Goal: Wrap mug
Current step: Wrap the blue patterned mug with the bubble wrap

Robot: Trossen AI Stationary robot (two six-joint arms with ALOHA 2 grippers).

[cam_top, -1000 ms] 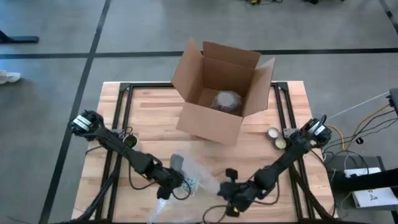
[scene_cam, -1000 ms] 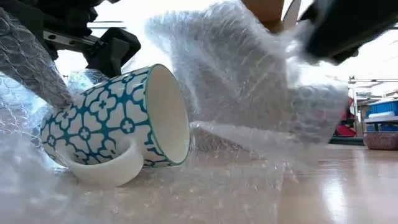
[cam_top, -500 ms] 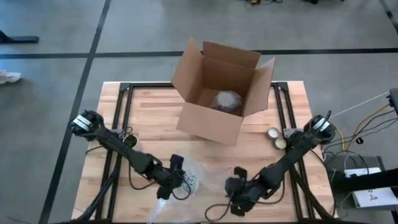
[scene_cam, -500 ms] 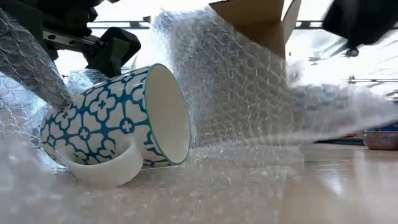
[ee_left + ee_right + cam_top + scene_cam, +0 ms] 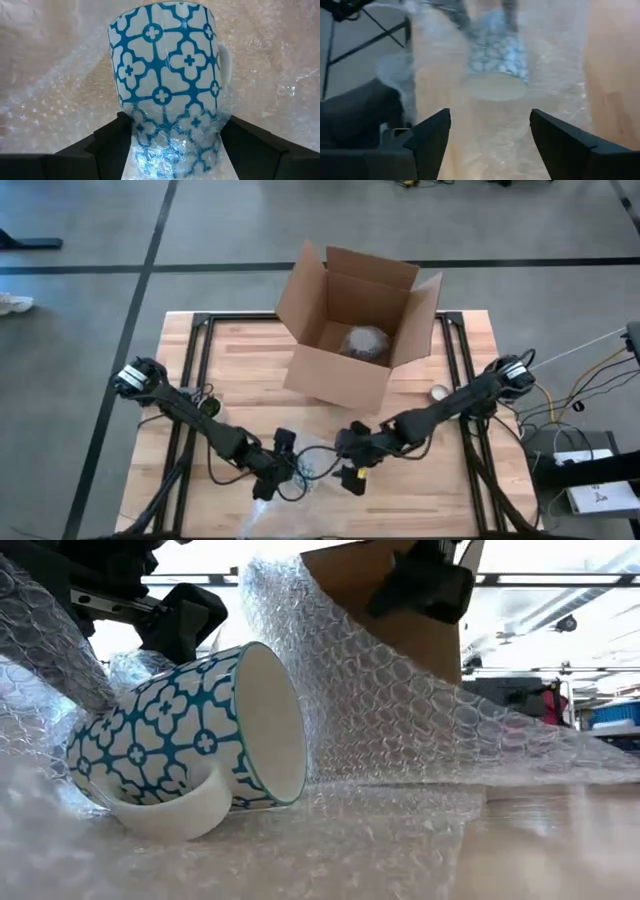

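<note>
A white mug with a teal pattern (image 5: 190, 740) lies on its side on a sheet of clear bubble wrap (image 5: 400, 710), near the table's front edge (image 5: 305, 468). Its mouth faces the table's right. My left gripper (image 5: 175, 131) is shut on the mug's base end, which has wrap over it. My right gripper (image 5: 489, 117) hovers open to the right of the mug (image 5: 350, 470), facing its mouth, with nothing between the fingers. A flap of the wrap rises behind the mug and slopes down to the right. My left gripper pinches the mug's wall near its base (image 5: 131, 125) between its two fingers, one on each side, with bubble wrap lying between the fingers and the mug. It comes from the table's left, along the mug. The mug lies tilted, its handle (image 5: 170, 815) resting on the wrap.
An open cardboard box (image 5: 355, 325) stands at the far middle of the table with a wrapped bundle (image 5: 365, 340) inside. A small round tin (image 5: 438, 392) lies to the right of the box. Black frame rails run along both table sides.
My right gripper has let go of the bubble-wrap flap that it held raised over the mug, then gone toward the table's left and far edges, closer to the mug. The freed flap has dropped and spread out to the right. The mug has kept still.
</note>
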